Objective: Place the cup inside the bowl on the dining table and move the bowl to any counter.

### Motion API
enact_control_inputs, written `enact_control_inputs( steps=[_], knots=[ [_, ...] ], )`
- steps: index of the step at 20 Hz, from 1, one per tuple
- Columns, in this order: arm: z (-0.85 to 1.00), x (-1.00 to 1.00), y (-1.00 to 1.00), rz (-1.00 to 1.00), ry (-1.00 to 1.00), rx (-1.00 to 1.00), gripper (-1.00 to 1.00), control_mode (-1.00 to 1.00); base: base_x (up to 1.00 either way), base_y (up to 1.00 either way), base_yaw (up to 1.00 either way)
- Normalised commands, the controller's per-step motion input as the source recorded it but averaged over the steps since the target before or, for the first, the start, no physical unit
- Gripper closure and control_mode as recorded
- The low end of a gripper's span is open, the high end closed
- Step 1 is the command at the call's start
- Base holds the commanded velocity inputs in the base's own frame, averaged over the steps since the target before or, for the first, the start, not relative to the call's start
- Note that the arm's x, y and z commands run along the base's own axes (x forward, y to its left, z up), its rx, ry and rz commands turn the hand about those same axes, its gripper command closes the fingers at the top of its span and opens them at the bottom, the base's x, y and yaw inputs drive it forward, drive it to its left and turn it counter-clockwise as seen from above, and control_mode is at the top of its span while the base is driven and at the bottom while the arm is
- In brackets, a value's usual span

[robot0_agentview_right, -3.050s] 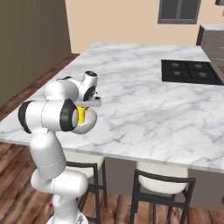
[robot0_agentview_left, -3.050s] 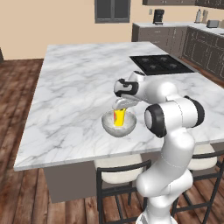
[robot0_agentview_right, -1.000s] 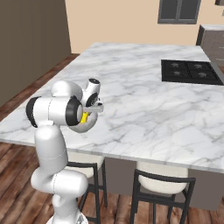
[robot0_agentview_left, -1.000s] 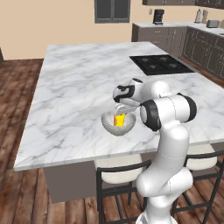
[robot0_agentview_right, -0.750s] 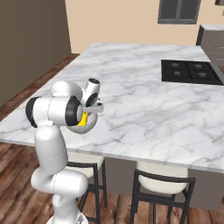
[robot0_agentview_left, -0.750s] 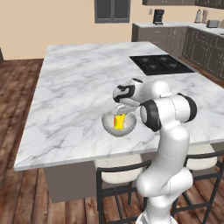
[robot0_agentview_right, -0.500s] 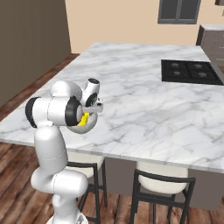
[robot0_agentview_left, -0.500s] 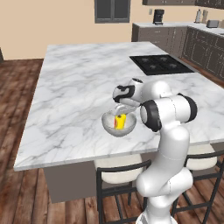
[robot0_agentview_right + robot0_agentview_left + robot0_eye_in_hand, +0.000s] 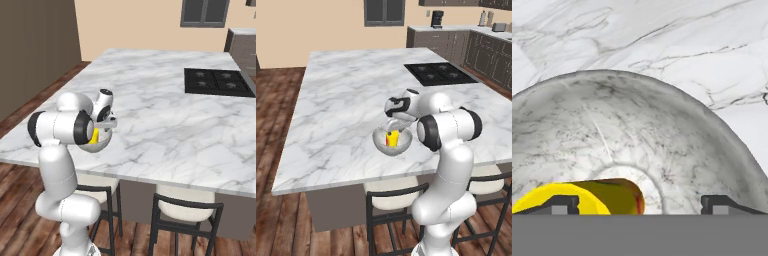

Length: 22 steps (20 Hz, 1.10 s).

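cup point(image 9: 391, 138) in bowl point(image 9: 382, 145) | bowl on dining table point(image 9: 346, 100) (near front edge)

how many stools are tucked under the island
2, both under the near edge of the dining table: one stool beside the robot's base, the other stool on its opposite side, partly hidden by the arm. More could be hidden elsewhere.
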Motion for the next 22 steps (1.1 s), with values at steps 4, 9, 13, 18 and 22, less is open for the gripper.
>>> enact_control_inputs(
  steps=[4,9,13,18,22],
  knots=[
    [0.36,0.0,0.0,0.0,0.0,-0.01,-1.0,-1.0,0.0,0.0,0.0],
    [0.44,0.0,0.0,0.0,0.0,0.0,-1.0,-1.0,0.0,0.0,0.0],
    [0.32,0.0,0.0,0.0,0.0,0.0,-1.0,-1.0,0.0,0.0,0.0],
    [0.03,-0.07,-0.15,0.0,0.03,0.0,-1.0,-1.0,0.0,0.0,0.0],
    [0.0,-0.16,-0.35,-0.04,0.02,0.0,-1.0,-1.0,0.0,0.0,0.0]
  ],
)
